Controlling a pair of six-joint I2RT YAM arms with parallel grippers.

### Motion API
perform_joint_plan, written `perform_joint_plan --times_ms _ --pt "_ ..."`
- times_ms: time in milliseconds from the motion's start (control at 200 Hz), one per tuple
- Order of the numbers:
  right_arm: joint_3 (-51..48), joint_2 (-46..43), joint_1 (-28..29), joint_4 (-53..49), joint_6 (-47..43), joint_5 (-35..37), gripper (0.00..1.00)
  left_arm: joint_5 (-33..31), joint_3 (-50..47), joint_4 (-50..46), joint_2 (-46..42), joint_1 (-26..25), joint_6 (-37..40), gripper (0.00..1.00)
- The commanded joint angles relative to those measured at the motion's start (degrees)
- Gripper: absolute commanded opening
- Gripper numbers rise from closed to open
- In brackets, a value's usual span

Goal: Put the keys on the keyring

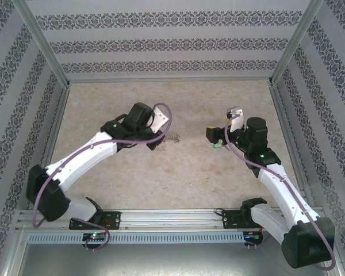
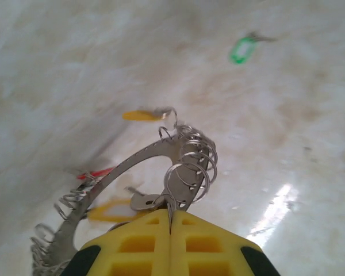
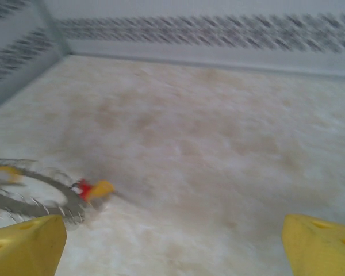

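Note:
In the left wrist view my left gripper is shut, its yellow fingers pinching the keyring where small split rings cluster. The grey ring curves down to the left. A yellow-tagged key lies just beyond it, and a second yellow tag and a red tag show beside it. The green key lies apart on the table, far right. From above, the green key sits just under my right gripper. That right gripper is open with nothing between its fingers, and the keyring lies to its left.
The beige mottled table is boxed in by patterned walls at the back and both sides. A metal rail runs along the near edge by the arm bases. Bare tabletop lies between the two grippers and behind them.

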Motion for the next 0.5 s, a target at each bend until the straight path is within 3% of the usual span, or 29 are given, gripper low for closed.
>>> perform_joint_plan --times_ms 0,165,355,495 --pt "0.40 -3.51 4.26 4.34 -2.13 -8.71 0.89 14.40 -5.08 15.97 -6.63 -0.75 7.44 0.00" --pt "2.43 -6.29 9.91 4.52 -4.59 -14.87 0.67 23.39 -6.78 18.64 -9.71 -0.67 8.69 0.00" --pt "4.64 -7.84 16.95 1.58 -9.55 -17.00 0.59 31.49 -7.93 22.37 -12.41 -0.66 7.16 0.00" --pt "5.51 -7.95 20.00 -0.22 -11.97 -17.10 0.47 34.69 -7.22 20.78 -14.94 -0.67 8.42 0.00"
